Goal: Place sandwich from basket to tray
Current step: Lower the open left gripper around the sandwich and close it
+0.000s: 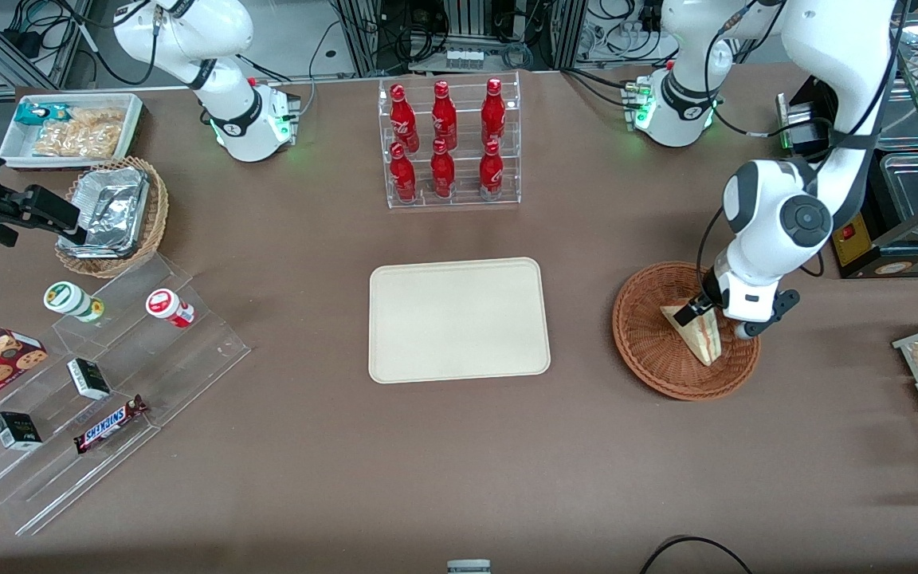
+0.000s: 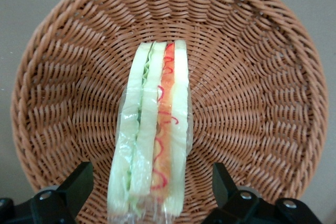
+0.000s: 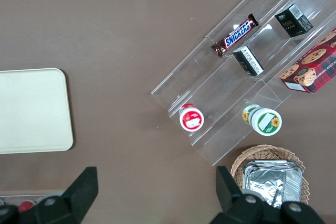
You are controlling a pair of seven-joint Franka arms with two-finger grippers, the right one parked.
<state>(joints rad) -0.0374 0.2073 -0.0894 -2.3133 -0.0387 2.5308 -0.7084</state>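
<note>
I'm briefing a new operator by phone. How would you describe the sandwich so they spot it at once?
Find the round reddish-brown basket toward the working arm's end of the table, beside the cream tray. The sandwich stands in it, between the open fingers of the left arm's tool. It is the only pale bread wedge, with red and green filling stripes.

You are looking at a brown table lying under even light. Metal framing and tangled black cables are running along the edge farthest from the front camera, with pale floor showing between them.
</note>
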